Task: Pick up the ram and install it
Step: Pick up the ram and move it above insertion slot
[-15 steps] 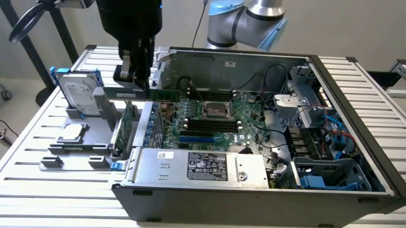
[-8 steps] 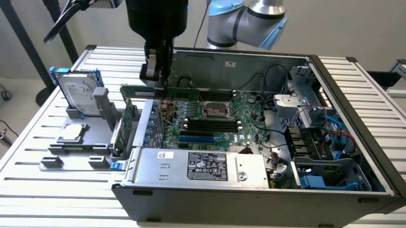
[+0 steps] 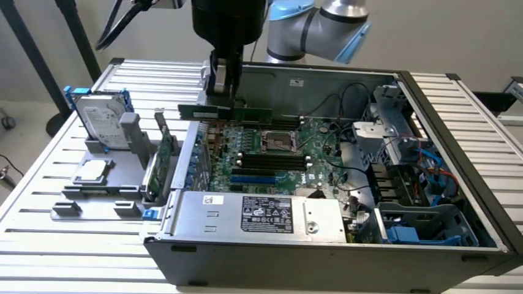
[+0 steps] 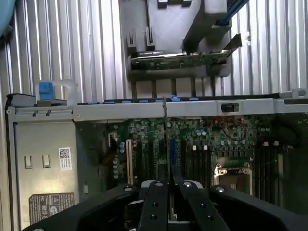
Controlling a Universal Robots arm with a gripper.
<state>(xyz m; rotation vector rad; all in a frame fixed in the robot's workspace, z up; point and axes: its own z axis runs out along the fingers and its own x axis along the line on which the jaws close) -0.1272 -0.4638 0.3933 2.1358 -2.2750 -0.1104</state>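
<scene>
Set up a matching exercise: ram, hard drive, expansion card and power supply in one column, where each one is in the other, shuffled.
1. ram
2. hard drive
3. expansion card
4. power supply

A. lying inside the case, label up
B. clamped between the fingers above the motherboard
C. upright in the grey holder, on its side away from the case
D. on edge in the grey holder, next to the case wall

Pairs: 1-B, 2-C, 3-D, 4-A

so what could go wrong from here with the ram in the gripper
1. The gripper holds the thin green ram stick by its upper edge, so it may tilt when pressed.
2. It hangs off to one side of the long black memory slots; lowering misaligned could strike the green motherboard.
</scene>
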